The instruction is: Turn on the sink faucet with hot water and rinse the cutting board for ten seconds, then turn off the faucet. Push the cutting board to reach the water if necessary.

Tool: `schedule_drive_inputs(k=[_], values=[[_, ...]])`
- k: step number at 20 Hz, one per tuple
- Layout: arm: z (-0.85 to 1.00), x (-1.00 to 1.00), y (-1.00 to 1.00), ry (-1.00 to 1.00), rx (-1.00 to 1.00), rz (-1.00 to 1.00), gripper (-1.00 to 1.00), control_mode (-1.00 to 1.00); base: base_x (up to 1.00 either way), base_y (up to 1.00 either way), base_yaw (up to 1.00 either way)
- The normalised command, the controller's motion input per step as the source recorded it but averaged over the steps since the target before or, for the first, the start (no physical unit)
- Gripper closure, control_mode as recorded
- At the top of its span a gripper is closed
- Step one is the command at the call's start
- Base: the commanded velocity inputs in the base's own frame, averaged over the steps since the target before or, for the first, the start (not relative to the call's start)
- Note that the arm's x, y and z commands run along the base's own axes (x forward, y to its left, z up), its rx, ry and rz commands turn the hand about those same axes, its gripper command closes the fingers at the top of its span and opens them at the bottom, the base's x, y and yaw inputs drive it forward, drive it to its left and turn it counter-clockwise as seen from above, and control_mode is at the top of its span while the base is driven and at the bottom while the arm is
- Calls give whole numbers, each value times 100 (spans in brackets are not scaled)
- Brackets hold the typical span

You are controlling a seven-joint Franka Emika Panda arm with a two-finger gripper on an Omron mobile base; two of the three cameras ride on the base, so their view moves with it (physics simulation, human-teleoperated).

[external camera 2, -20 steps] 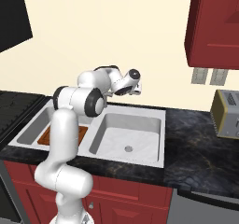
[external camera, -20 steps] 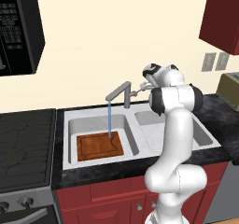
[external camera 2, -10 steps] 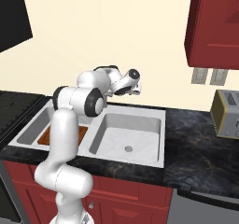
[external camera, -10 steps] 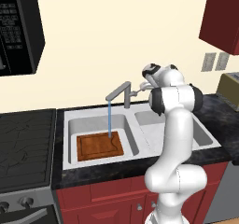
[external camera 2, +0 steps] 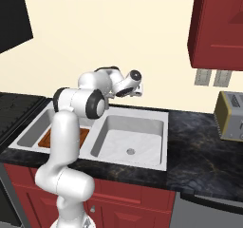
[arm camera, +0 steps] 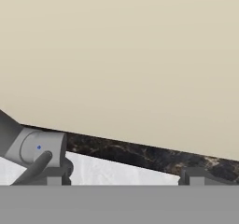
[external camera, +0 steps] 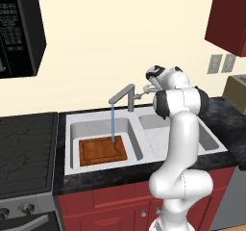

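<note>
The sink faucet (external camera: 127,95) stands behind the divider of the sink (external camera: 71,129), its spout angled over the left basin. The water (external camera: 112,121) falls in a thin blue stream onto the cutting board (external camera: 102,149), which lies flat on that basin's floor. My gripper (external camera: 146,89) hovers just right of the faucet post, at the small side lever (external camera: 139,96). In the hand view the gripper (arm camera: 126,176) is open, its left fingertip (arm camera: 58,175) beside the faucet's lever (arm camera: 35,168) and nothing between the fingers. In the right base view my arm covers most of the cutting board (external camera 2: 47,137).
The right basin (external camera 2: 123,139) has a round drain (external camera 2: 130,151). A toaster (external camera 2: 231,115) sits on the black counter at the right. A stove (external camera: 26,148) lies left of the sink, with a microwave (external camera: 19,32) above it. Red cabinets hang overhead.
</note>
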Motion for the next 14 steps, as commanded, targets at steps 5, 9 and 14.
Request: schedule_drive_inputs(k=[5,9,14], values=[[0,0,19,0,0,0,-100,-100,0,0,0],[0,0,21,0,0,0,-100,-100,0,0,0],[0,0,22,0,0,0,-100,-100,0,0,0]])
